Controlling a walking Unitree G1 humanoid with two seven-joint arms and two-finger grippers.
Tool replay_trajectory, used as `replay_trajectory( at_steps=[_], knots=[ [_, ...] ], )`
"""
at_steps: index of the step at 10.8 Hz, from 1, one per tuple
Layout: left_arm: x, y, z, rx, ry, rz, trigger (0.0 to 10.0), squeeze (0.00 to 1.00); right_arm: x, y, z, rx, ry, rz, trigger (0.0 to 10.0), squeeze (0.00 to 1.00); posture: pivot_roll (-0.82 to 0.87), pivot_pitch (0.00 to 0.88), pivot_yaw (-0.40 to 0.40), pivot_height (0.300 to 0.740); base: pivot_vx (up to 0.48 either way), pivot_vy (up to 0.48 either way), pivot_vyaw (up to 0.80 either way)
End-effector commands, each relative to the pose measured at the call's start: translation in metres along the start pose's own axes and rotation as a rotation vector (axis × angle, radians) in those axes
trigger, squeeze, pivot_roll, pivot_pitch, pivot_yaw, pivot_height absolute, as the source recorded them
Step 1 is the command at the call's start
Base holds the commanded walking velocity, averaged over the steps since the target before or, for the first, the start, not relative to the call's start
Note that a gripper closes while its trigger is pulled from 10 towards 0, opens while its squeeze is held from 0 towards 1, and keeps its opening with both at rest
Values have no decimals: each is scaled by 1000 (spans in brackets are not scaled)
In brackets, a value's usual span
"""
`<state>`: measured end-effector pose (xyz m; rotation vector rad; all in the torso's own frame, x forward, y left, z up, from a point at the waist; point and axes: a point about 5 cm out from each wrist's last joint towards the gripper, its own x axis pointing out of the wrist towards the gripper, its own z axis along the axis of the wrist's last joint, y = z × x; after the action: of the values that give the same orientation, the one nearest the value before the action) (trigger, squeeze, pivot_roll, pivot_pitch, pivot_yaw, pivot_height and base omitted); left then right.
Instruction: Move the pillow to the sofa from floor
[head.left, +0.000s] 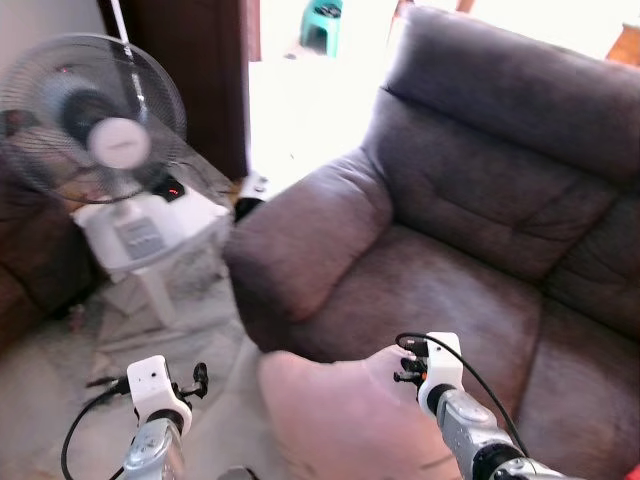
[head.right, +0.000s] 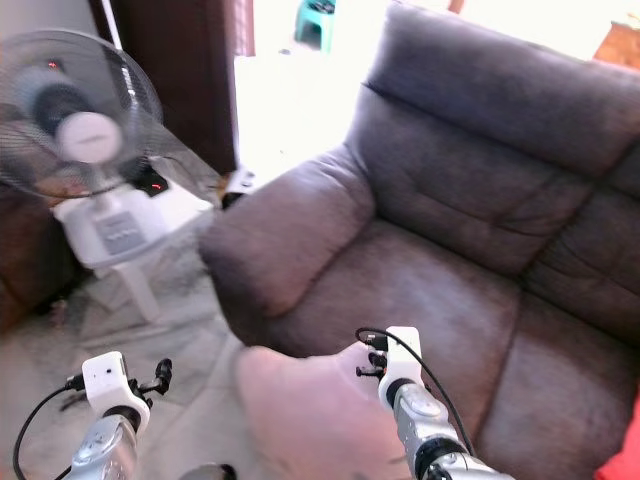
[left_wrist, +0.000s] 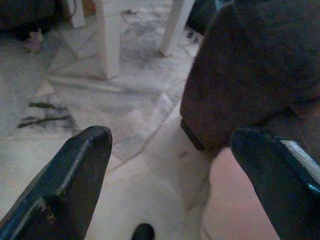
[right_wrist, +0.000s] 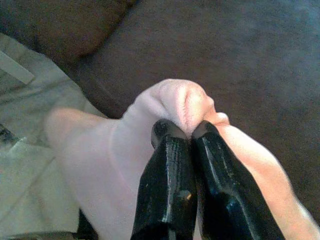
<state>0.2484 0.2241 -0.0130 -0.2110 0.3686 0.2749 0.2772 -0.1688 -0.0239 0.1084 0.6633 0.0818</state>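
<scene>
A pink pillow (head.left: 335, 415) is held off the floor (head.left: 60, 390), in front of the sofa (head.left: 470, 230) and just short of the seat edge. The right gripper (right_wrist: 187, 131) is clamped on a pinched fold at the pillow's upper edge — the two fingers are pressed together with a bunch of fabric squeezed out above them. The left gripper (left_wrist: 170, 150) hangs spread wide, nothing between its fingers, with the floor tiles below it and the pillow's side just beside one finger. A fan (head.left: 95, 125) on a white stool (head.left: 150, 240) stands to the left, beside the sofa's arm (head.left: 300, 235).

Step judged: carrying, with the lift onto the seat not yet made.

Risks noted:
- Grip is on a small tuck of cover only — the fold could be pulled free by the pillow's own weight during the swing.
- The hanging bulk may be caught against the seat front or the arm if it is not raised enough, and dragged out of the pinch.
- If released too early, the pillow could be tipped back off the seat edge to the floor.
</scene>
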Motion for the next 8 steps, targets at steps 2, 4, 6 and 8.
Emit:
replay_trajectory(
  at_steps=[2, 4, 6, 8],
  knots=[
    [-2, 1, -7, -11, 32, 8, 10000, 0, 1, -7, 19, 12, -87, -26, 10000, 0, 165, 84, -125, 740, 0, 416, 0],
    [-2, 1, -7, -10, 31, 6, 10000, 0, 1, -7, 19, 3, -86, -27, 10000, 0, 164, 85, -125, 740, 0, 345, 0],
    [-2, 1, -7, -10, 31, 6, 10000, 0, 1, -7, 19, 3, -86, -27, 10000, 0, 164, 85, -125, 740, 0, 345, 0],
    [-2, 1, -7, -11, 31, 8, 10000, 0, 1, -7, 20, 5, -89, -28, 10000, 0, 164, 96, -125, 740, 0, 369, 0]
  ],
)
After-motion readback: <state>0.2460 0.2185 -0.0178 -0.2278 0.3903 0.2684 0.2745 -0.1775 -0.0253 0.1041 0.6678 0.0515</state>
